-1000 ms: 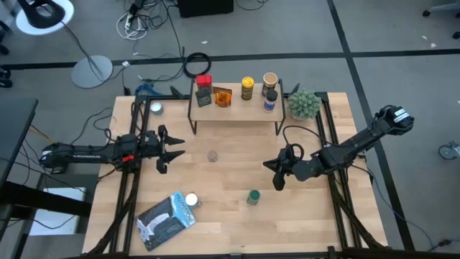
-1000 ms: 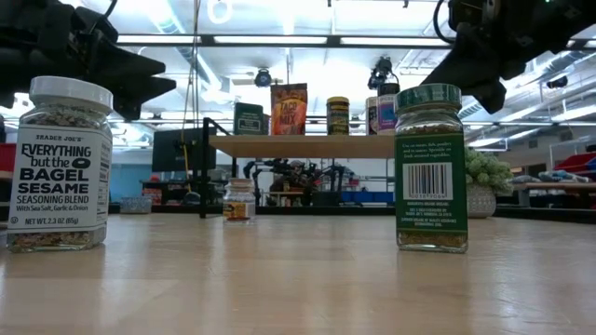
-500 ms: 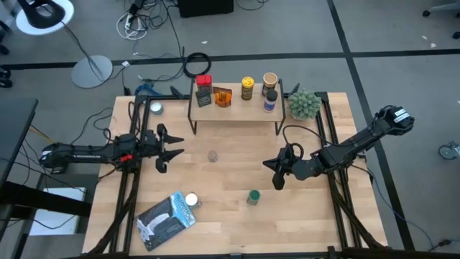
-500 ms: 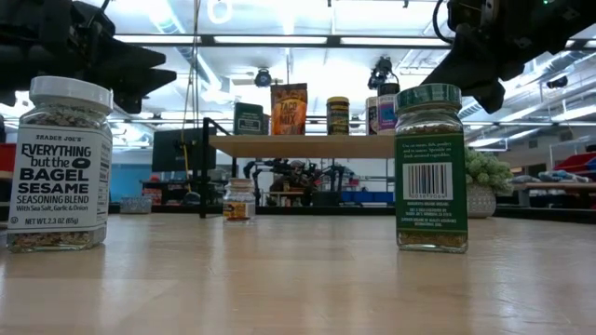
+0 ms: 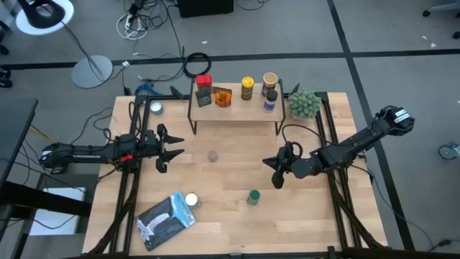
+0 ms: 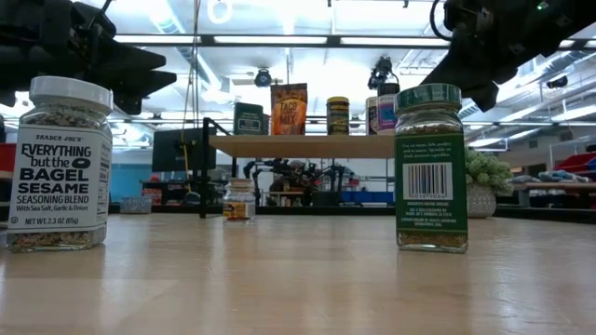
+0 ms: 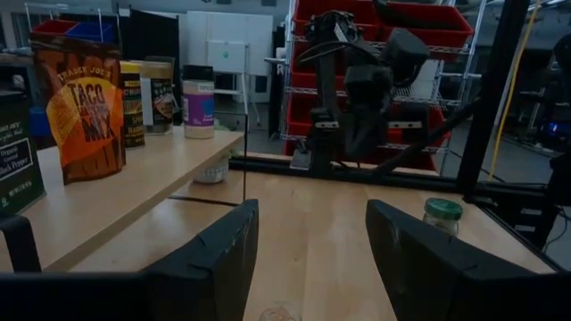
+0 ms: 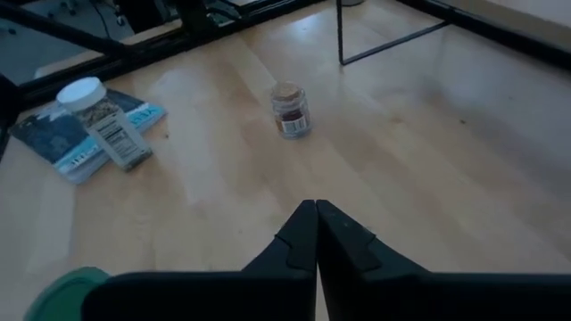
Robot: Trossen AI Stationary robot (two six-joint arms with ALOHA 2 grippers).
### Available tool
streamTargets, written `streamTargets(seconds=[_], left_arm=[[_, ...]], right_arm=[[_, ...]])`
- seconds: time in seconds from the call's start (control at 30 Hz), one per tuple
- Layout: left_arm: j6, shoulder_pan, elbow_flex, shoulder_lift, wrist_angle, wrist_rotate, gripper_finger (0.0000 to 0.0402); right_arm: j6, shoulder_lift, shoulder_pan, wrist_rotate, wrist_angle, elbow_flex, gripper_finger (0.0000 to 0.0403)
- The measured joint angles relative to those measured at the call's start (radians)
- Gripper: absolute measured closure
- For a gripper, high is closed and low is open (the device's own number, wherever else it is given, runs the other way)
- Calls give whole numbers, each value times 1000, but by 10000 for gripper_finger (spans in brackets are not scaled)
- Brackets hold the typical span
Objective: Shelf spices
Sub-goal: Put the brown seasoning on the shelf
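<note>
Your left gripper (image 5: 171,147) is hovering w/ fingers spread wide, empty, left of the small cork-top jar (image 5: 213,155), which is standing alone on open tabletop in front of the shelf (image 5: 236,109). Near the front edge, the white-lid bagel seasoning jar (image 5: 191,200) is touching the flat packet (image 5: 166,219); the green-lid jar (image 5: 253,196) is sitting apart, w/ bare wood around it. Your right gripper (image 5: 274,171) is hanging just beyond it, fingers pressed together, holding nothing. Five spices are lining the shelf top already.

An orange taco packet (image 7: 86,111) and a green-lidded jar (image 6: 430,167) with a barcode label.
</note>
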Motion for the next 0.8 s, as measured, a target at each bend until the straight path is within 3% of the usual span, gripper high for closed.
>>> streamTargets(seconds=[0.4,0.8], left_arm=[[-1,0,0,0,-2,0,188],[-1,0,0,0,-1,0,188]], right_arm=[[4,0,-51,0,79,0,401],[-117,0,-54,0,69,46,401]])
